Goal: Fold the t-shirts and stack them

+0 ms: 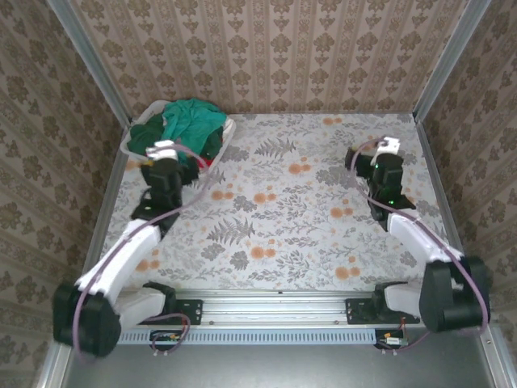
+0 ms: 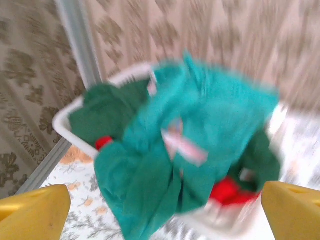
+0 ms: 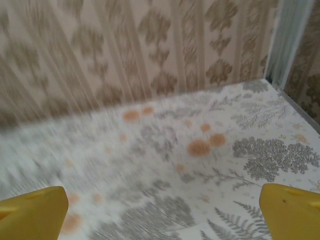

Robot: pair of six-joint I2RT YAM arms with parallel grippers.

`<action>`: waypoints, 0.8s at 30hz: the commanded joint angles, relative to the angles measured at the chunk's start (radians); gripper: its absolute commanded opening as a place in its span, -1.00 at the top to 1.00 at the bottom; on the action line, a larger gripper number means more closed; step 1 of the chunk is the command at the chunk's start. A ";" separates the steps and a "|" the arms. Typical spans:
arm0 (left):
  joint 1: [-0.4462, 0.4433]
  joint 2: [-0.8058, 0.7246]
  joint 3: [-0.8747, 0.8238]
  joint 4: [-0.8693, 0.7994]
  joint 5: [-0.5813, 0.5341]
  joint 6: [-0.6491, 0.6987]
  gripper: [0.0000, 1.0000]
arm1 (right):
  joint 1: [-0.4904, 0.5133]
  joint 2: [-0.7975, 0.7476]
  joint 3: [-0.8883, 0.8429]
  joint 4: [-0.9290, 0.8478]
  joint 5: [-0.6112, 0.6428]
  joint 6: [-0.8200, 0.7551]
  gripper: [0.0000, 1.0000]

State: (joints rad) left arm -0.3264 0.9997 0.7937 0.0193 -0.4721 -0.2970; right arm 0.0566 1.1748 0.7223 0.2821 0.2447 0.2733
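The t-shirts lie heaped in a white slatted basket [image 1: 134, 146] at the table's back left corner. A teal one [image 1: 196, 118] lies on top, over a dark green one [image 1: 148, 137] and a red one [image 1: 207, 162]. In the left wrist view the teal shirt [image 2: 205, 125] hangs over the basket's near rim, its pink-grey print [image 2: 182, 142] showing, with dark green [image 2: 105, 112] and red [image 2: 227, 192] cloth beneath. My left gripper [image 1: 165, 149] [image 2: 162, 220] hovers open just in front of the heap, nothing between its yellow fingertips [image 2: 32, 212]. My right gripper [image 1: 388, 146] [image 3: 162, 215] stands open over bare tablecloth at the back right.
A floral tablecloth [image 1: 275, 210] covers the table. Patterned walls with metal corner posts [image 1: 89, 56] close in the back and both sides. The basket rim [image 2: 67, 122] sits close to the left post. Both wrist views are blurred.
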 commanded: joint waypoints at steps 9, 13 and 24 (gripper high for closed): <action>0.168 -0.022 -0.055 -0.417 0.252 -0.384 -1.00 | -0.022 -0.067 -0.032 -0.282 -0.373 0.176 -1.00; 0.253 0.130 0.022 -0.364 0.392 -0.372 -1.00 | -0.009 -0.007 -0.010 -0.314 -0.420 0.171 -1.00; -0.023 0.531 0.317 -0.468 0.192 -0.510 -0.87 | 0.023 0.029 -0.024 -0.307 -0.456 0.179 -1.00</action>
State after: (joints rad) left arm -0.3397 1.4807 1.0698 -0.3752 -0.2035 -0.7441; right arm 0.0746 1.1984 0.6876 -0.0032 -0.1783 0.4465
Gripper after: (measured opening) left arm 0.938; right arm 0.999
